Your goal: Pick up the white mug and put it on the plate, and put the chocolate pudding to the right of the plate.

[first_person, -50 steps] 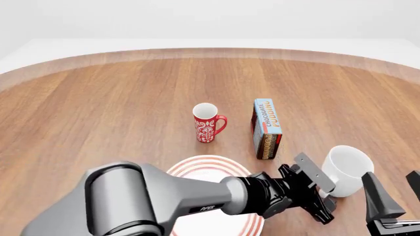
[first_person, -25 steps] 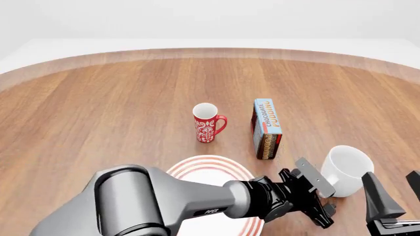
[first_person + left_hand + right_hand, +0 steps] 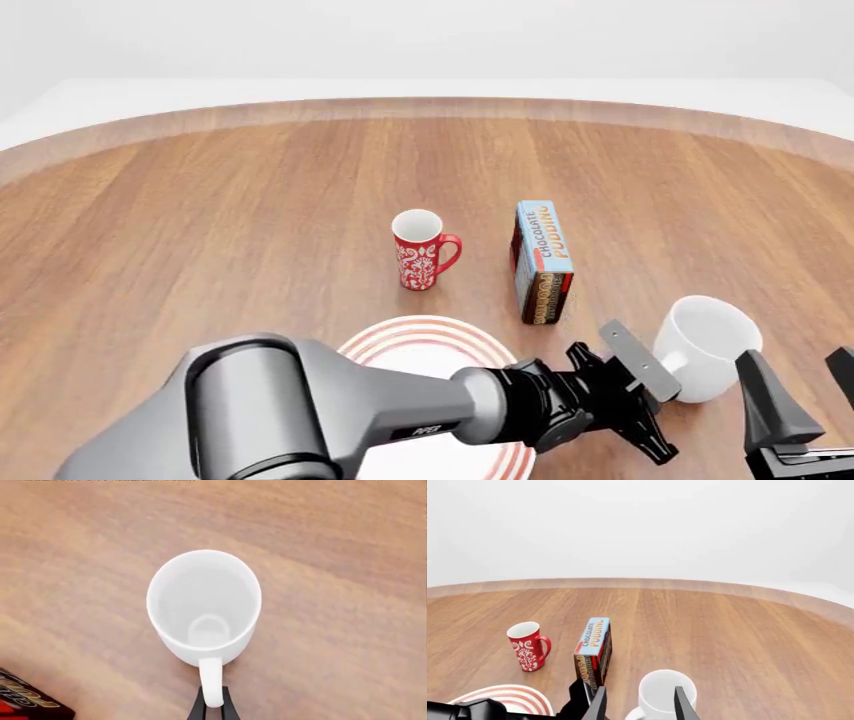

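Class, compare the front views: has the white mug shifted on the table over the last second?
No. The white mug keeps the same spot right of and nearer than the pudding carton; only the left gripper beside it shifts slightly.

The chocolate pudding carton reads "CHOCOLATE PUDDING" on its light-blue face, in red and orange letters. Small white lettering on the left arm reads "PIPER".
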